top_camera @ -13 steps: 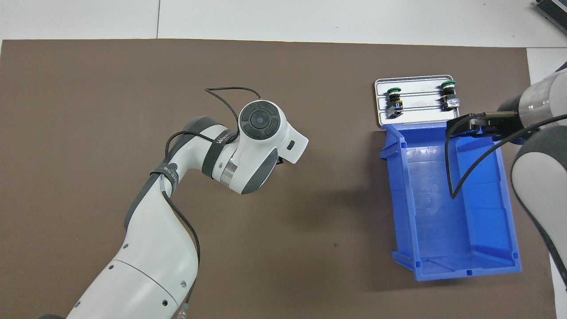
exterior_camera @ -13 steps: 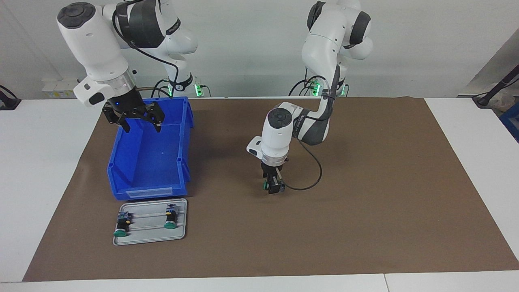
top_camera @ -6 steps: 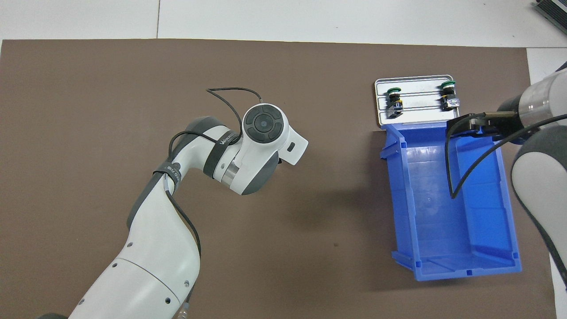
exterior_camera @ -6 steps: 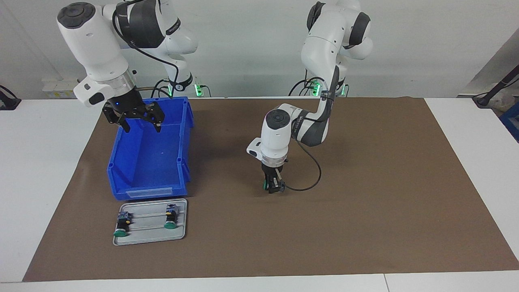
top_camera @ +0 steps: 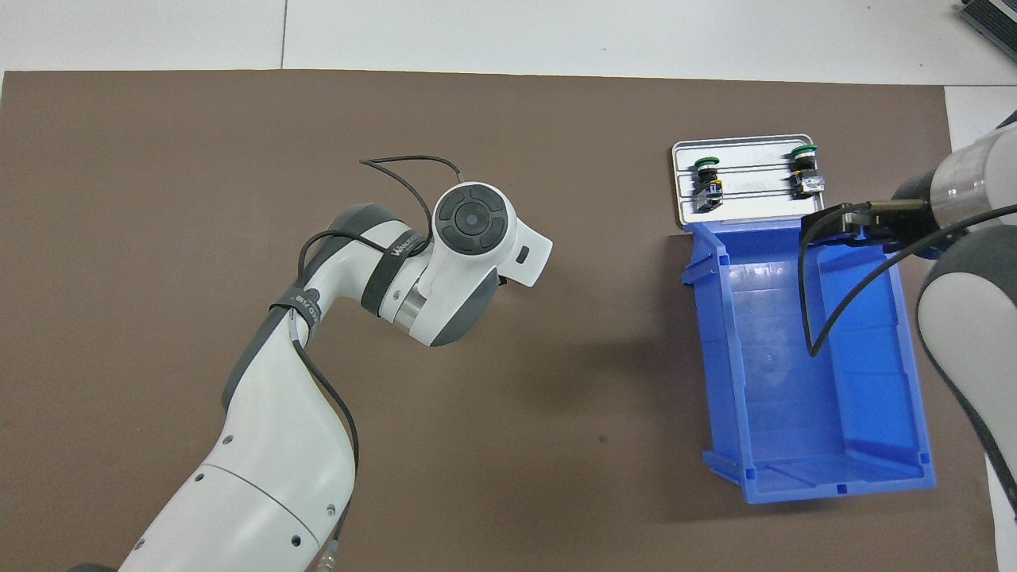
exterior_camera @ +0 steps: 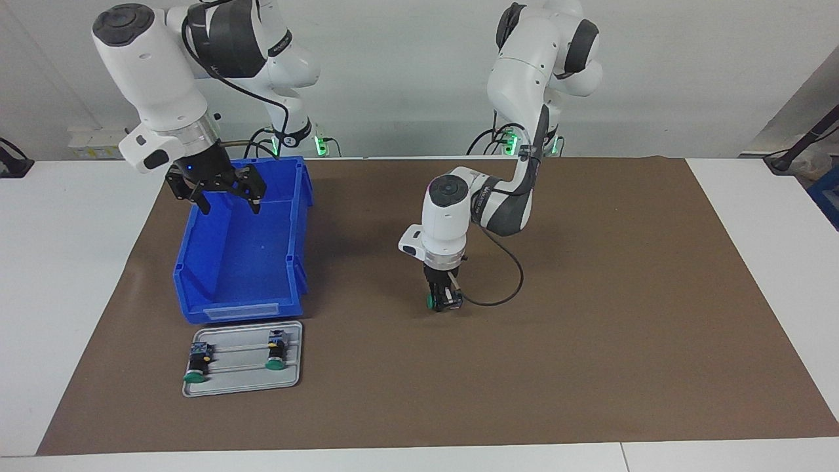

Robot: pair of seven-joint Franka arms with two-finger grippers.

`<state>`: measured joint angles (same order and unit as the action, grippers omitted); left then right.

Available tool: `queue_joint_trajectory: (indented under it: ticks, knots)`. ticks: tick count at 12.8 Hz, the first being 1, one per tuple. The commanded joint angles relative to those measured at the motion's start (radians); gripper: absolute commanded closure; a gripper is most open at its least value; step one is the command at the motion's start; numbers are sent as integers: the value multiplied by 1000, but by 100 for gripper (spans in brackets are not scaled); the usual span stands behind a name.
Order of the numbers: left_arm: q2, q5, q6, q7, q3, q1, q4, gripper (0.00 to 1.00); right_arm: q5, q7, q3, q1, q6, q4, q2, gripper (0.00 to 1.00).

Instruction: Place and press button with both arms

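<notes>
Three buttons show in all, each with a green cap. One button (exterior_camera: 440,302) is at the middle of the mat, clamped between the fingers of the left gripper (exterior_camera: 443,301), which points straight down and sits low at the mat; whether the button touches the mat cannot be told. In the overhead view the arm's wrist hides both. The other two buttons (exterior_camera: 195,364) (exterior_camera: 275,353) lie on their sides, apart from each other, on one grey tray (exterior_camera: 241,383).

There are two white arms. The left arm (exterior_camera: 518,118) reaches out over the mat's middle. The right arm waits, its gripper (exterior_camera: 226,196) hanging with fingers apart over the end of the bin nearest the tray.

One blue bin (exterior_camera: 242,262) stands at the right arm's end of the table. The tray lies just beside the bin, farther from the robots.

A brown mat (exterior_camera: 590,328) covers most of a white table (exterior_camera: 754,229). A pale wall (exterior_camera: 406,78) rises at the robots' backs. A black cable (exterior_camera: 501,288) loops from the left wrist beside the held button.
</notes>
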<state>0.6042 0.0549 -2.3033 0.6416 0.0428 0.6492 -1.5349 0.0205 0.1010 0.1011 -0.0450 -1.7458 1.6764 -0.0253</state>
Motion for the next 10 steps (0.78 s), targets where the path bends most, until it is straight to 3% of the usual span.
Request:
queue_joint_trajectory:
  ticks: [1,4,7,10]
  knots:
    - [-66,-24,62,-16,6,-43,-7,100,21,-24,2,-7,-3,16,12,0]
    - [-138,-87,140,54,-6,-127,-27,100,22,-24,2,-7,-3,16,12,0]
    - [-204,-326,237,228,2,-226,-53,100,21,-24,0,-7,-3,16,12,0]
    - [-285,-487,216,366,2,-316,-175,100,21,-24,2,-7,-3,16,12,0]
